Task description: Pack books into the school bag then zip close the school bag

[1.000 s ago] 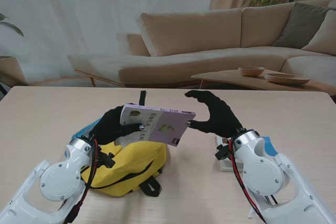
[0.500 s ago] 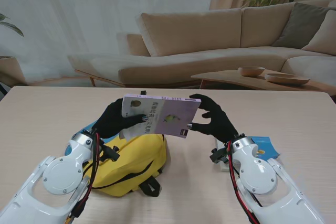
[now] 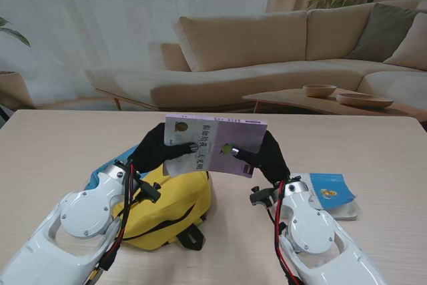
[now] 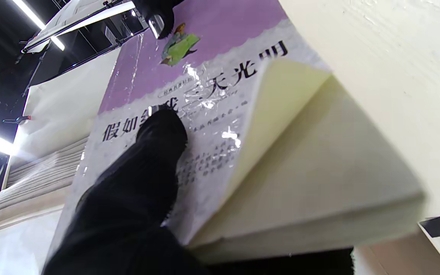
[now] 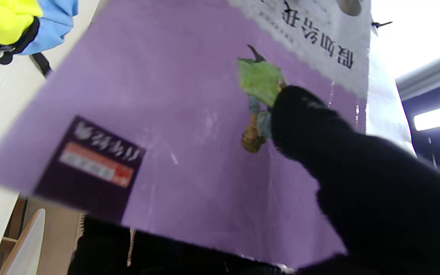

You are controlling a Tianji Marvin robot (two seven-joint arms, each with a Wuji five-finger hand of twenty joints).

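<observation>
A purple and white book [image 3: 215,145] hangs in the air above the table, cover tilted toward me. My left hand [image 3: 160,150] grips its left end, thumb on the cover. My right hand [image 3: 265,158] is closing on its right end, thumb by the green picture. The yellow school bag [image 3: 167,208] with blue trim lies on the table under and nearer to me than the book. In the left wrist view my thumb [image 4: 155,152] presses the cover of the book [image 4: 220,95], whose pages fan out. The right wrist view shows the book [image 5: 189,126] under my thumb [image 5: 304,118] and the bag [image 5: 6,19].
A blue book [image 3: 330,190] lies on a white one at the right, beside my right arm. A sofa [image 3: 267,58] and a low table with bowls [image 3: 333,98] stand beyond the table's far edge.
The book has risen and shifted right, its cover tipping up toward me. My right hand began closing onto its right end; both arms moved inward, uncovering the blue book.
</observation>
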